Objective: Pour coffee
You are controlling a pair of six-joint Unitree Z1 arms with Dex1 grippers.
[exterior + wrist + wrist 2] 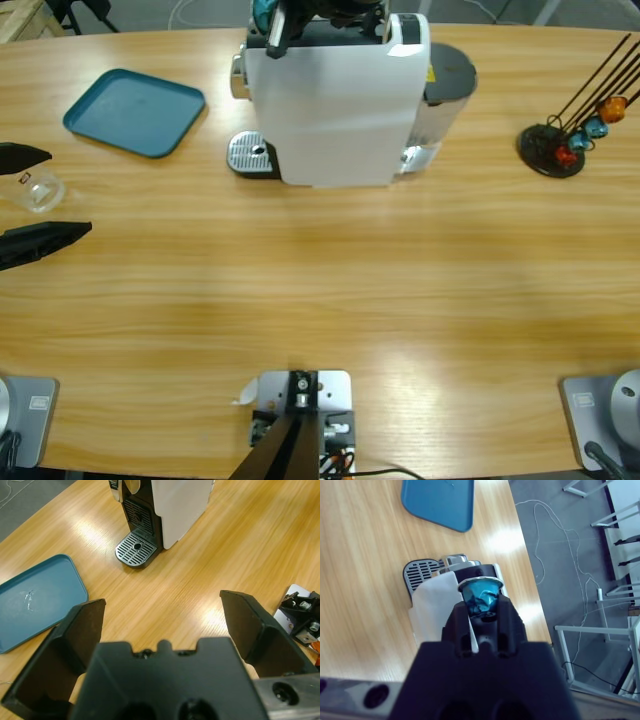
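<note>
Standing by the desk (330, 290), what I see is the right end effector (481, 611) up over the top of the coffee machine (340, 95), jaws clamped narrow on a teal capsule (481, 599) with its silver rim facing away from the wrist. In the high view you only catch a sliver of the capsule at the top edge, above the white body of the machine. It's not in the slot yet, as far as I can tell — it hangs right over the machine's top.

The left end effector (161, 625) is spread wide with nothing in it, off at the left edge of the desk, and a small clear cup (38, 190) sits between its jaws in the high view. The drip tray (136, 551) under the spout is bare, so no cup is in place there yet. The blue tray (135, 112) is near the machine on the left, and the capsule rack (560, 145) is well apart on the right.

To do this step well, I'd say line the capsule up square over the slot and lower it gently before letting go — a tilted drop could jam or bounce off. The cup should also get under the spout before brewing.
</note>
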